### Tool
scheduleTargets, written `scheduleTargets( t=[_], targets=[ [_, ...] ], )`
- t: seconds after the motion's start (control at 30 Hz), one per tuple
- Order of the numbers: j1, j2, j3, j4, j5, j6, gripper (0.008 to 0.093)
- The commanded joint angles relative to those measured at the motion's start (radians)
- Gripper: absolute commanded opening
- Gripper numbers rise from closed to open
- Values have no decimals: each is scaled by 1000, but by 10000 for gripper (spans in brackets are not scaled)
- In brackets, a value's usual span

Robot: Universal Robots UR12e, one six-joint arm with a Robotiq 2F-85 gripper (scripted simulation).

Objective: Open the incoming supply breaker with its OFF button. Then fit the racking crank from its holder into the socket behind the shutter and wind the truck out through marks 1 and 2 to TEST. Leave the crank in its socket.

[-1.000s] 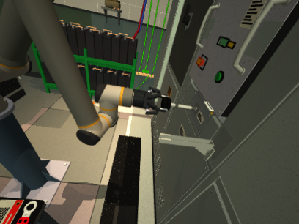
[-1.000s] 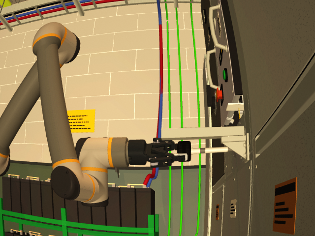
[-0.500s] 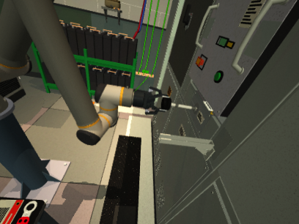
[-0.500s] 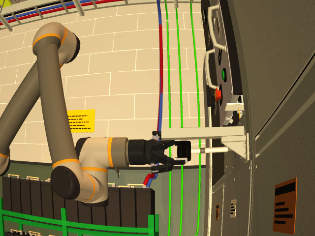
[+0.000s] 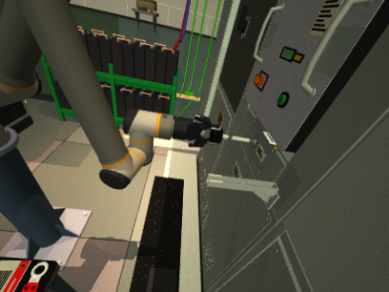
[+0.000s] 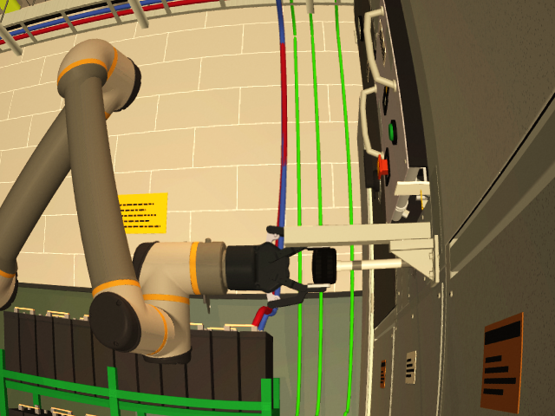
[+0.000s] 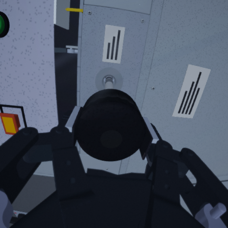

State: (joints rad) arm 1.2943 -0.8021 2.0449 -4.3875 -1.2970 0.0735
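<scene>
The racking crank's round black knob [image 7: 111,125] [image 6: 323,266] [image 5: 214,136] sits in my gripper [image 7: 111,131] [image 6: 309,268] [image 5: 209,134], which is clamped around it. Its pale shaft [image 6: 374,265] [image 5: 240,139] runs straight from the knob into the round socket [image 7: 109,80] in the grey cabinet panel. The green button [image 5: 282,99] [image 6: 391,131] and the red button [image 5: 260,80] [image 6: 382,166] sit higher on the breaker door. A yellow pointer [image 7: 74,10] shows at the top of the wrist camera's picture, its marks out of view.
The empty crank holder bracket [image 5: 245,183] [image 6: 358,235] juts out from the cabinet right beside the crank. White door handles [image 5: 329,43] stand out above. A green-railed rack of black units [image 5: 128,71] stands behind my arm, and a floor grating [image 5: 159,234] lies below.
</scene>
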Motion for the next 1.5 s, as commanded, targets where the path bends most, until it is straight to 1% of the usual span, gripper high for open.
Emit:
scheduleTargets(
  t=[0.0, 0.43, 0.8, 1.13, 1.47],
  targets=[
    [0, -1, -1, 2, 0, 30, 80],
    [0, -1, -1, 3, 0, 428, 80],
    [0, -2, -1, 4, 0, 706, 80],
    [-1, -2, 0, 5, 0, 892, 80],
    [-1, -2, 0, 6, 0, 1010, 80]
  ],
)
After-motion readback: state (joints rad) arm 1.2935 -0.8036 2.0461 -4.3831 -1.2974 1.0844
